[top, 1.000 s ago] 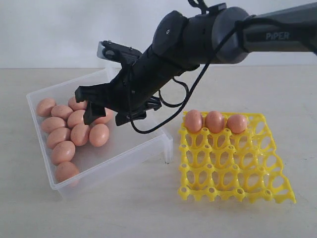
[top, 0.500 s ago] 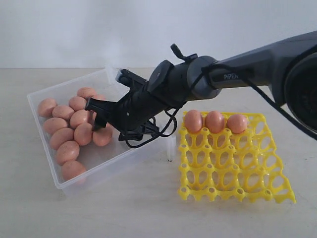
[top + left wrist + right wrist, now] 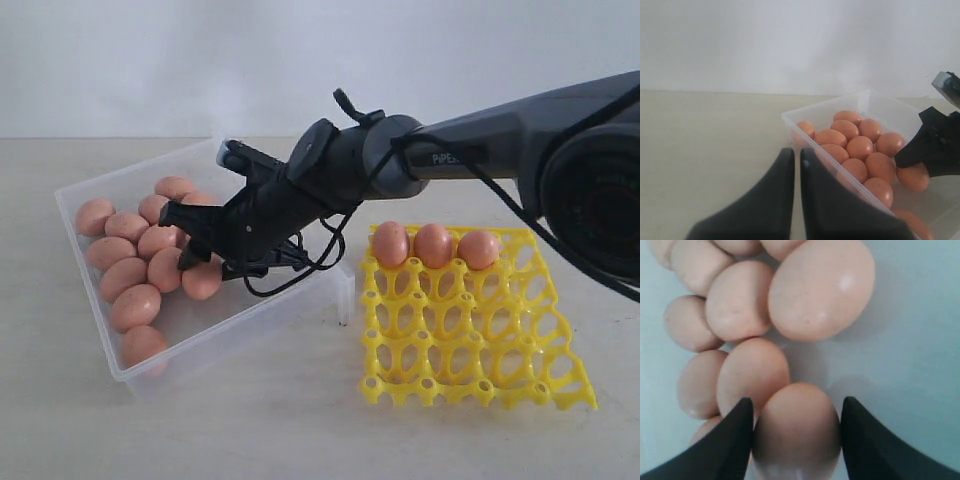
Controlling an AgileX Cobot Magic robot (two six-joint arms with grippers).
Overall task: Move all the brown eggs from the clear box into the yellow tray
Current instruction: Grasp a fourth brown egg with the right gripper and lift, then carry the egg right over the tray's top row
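Observation:
Several brown eggs (image 3: 128,275) lie clustered in the clear box (image 3: 250,315) on the left. Three more eggs (image 3: 433,245) fill part of the back row of the yellow tray (image 3: 470,350) on the right. My right gripper (image 3: 186,240) reaches down into the box at the cluster's near edge. In the right wrist view its gripper (image 3: 797,401) has a finger pressed against each side of one egg (image 3: 795,435), which rests on the box floor. My left gripper (image 3: 797,152) hangs outside the box's corner (image 3: 790,116), shut and holding nothing.
The box and the tray stand side by side on a pale tabletop (image 3: 300,420), a narrow gap between them. A black cable (image 3: 330,240) loops under the right wrist above the box's near wall. A plain white wall runs behind.
My right arm has dropped lower into the box and its jaws have narrowed around one egg at the cluster's edge. The three eggs in the tray have stayed put.

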